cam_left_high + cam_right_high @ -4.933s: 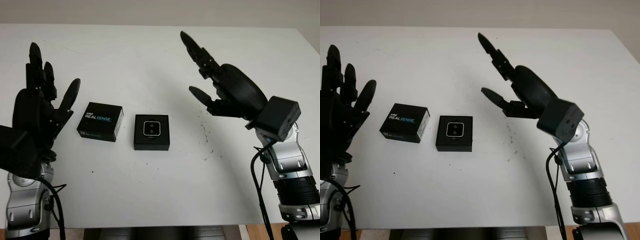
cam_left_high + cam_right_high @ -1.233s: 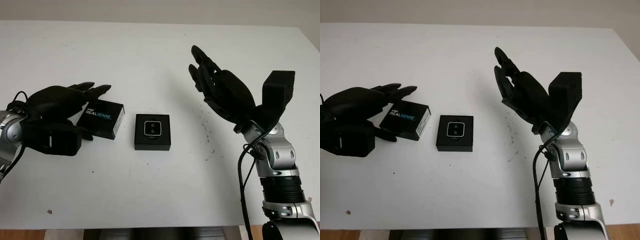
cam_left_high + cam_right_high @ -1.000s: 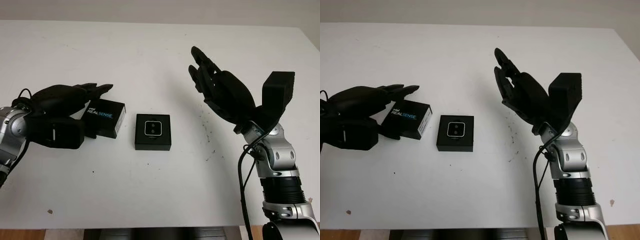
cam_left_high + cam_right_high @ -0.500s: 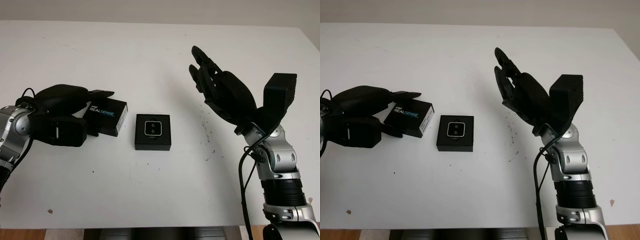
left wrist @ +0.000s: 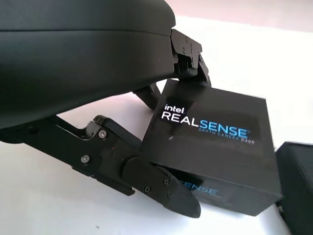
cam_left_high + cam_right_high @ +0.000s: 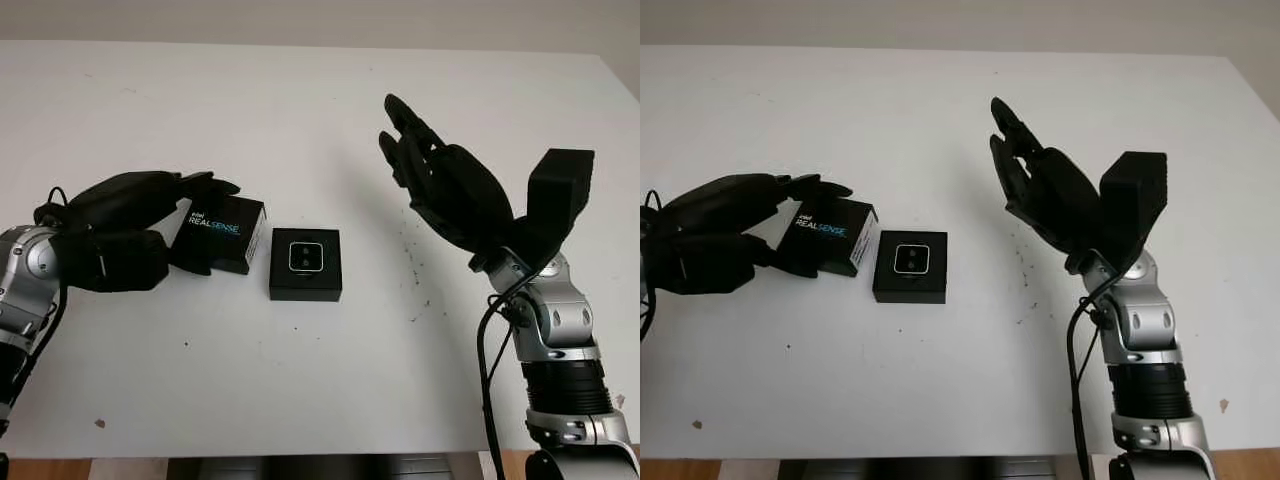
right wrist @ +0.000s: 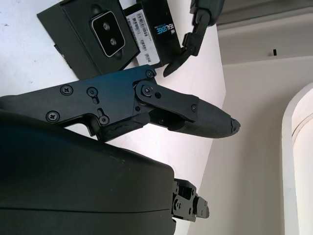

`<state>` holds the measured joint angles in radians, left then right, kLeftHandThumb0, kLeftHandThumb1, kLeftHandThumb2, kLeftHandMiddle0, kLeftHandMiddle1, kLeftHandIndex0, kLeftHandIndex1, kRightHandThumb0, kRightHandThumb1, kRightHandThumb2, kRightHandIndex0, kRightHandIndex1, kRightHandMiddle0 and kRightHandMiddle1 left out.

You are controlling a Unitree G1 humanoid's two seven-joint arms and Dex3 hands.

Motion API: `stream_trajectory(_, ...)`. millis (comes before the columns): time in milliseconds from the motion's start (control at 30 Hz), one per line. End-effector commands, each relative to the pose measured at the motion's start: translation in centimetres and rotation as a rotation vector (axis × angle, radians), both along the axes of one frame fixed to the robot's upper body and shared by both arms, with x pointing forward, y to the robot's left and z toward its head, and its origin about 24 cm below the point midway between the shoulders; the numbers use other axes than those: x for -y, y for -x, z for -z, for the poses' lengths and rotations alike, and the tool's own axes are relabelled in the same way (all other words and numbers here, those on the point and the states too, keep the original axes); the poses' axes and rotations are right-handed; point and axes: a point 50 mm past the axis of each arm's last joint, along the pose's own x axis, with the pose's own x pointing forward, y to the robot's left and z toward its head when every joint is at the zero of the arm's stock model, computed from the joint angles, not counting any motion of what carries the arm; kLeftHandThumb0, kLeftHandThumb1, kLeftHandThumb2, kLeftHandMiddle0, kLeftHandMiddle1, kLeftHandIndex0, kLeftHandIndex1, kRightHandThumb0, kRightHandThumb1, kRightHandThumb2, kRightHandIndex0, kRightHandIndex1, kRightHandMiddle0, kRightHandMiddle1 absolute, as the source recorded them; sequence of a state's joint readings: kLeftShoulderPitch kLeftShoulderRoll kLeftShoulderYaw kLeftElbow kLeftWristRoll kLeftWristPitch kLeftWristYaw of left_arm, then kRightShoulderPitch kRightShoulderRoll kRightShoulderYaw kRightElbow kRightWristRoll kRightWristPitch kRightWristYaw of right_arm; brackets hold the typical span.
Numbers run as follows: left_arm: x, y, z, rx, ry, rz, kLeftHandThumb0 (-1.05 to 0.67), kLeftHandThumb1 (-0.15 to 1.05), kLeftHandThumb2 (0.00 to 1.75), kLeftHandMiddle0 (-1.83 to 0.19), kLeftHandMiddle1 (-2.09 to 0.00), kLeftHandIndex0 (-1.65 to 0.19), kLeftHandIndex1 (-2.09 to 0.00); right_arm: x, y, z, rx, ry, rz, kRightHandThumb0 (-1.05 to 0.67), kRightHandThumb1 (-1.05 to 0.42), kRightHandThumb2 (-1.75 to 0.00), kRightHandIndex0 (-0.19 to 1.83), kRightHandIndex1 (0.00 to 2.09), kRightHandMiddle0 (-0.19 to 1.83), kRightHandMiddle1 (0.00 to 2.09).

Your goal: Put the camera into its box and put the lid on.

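Observation:
A black open box sits mid-table with the small silver-faced camera lying inside it. Just left of it is the black lid printed "RealSense", tilted and almost touching the box's left edge. My left hand is closing on the lid. In the left wrist view its fingers curl over the lid's far side and the thumb presses the near side. My right hand is open, raised above the table to the right of the box.
The white table reaches to its front edge just below the arms. Small dark scuffs mark it right of the box, and a speck lies at the front left.
My left hand came down onto the lid, began closing on it and nudged it right, up to the box. The right hand turned a little and then barely moved.

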<state>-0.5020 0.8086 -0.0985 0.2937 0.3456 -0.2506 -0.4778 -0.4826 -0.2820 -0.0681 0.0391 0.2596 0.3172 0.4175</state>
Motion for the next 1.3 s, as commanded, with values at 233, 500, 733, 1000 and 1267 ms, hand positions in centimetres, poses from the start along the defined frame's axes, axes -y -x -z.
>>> stream_trajectory(233, 0.3, 0.5, -0.1, -0.048, 0.082, 0.007, -0.44, 0.93, 0.06, -0.14, -0.97, -0.13, -0.79, -0.8, 0.4, 1.0, -0.031, -0.092, 0.016, -0.68, -1.05, -0.66, -0.16, 0.06, -0.16, 0.05)
stream_trajectory(500, 0.5, 0.6, -0.6, -0.069, 0.112, 0.007, -0.46, 0.94, 0.06, -0.14, -0.98, -0.11, -0.76, -1.4, 0.8, 2.2, -0.067, -0.102, 0.005, -0.71, -1.05, -0.66, -0.17, 0.05, -0.17, 0.05)
stream_trajectory(733, 0.5, 1.0, -1.3, -0.079, 0.155, -0.038, -0.48, 1.02, 0.07, -0.18, -0.97, -0.14, -0.74, -1.7, 1.0, 2.6, -0.082, -0.117, 0.011, -0.69, -1.05, -0.66, -0.16, 0.06, -0.16, 0.06)
stream_trajectory(1000, 1.1, 2.0, -3.7, -0.019, 0.200, -0.233, -0.38, 1.05, 0.15, -0.16, -1.22, -0.17, -1.05, -2.1, 1.2, 3.1, -0.070, -0.124, 0.027, -0.69, -1.05, -0.65, -0.15, 0.06, -0.15, 0.06)
stream_trajectory(1267, 2.4, 2.9, -5.4, -0.069, 0.188, -0.296, -0.40, 1.05, 0.18, -0.11, -1.50, -0.08, -1.31, -2.3, 1.3, 3.4, -0.042, -0.133, 0.053, -0.70, -1.05, -0.65, -0.16, 0.05, -0.15, 0.06)
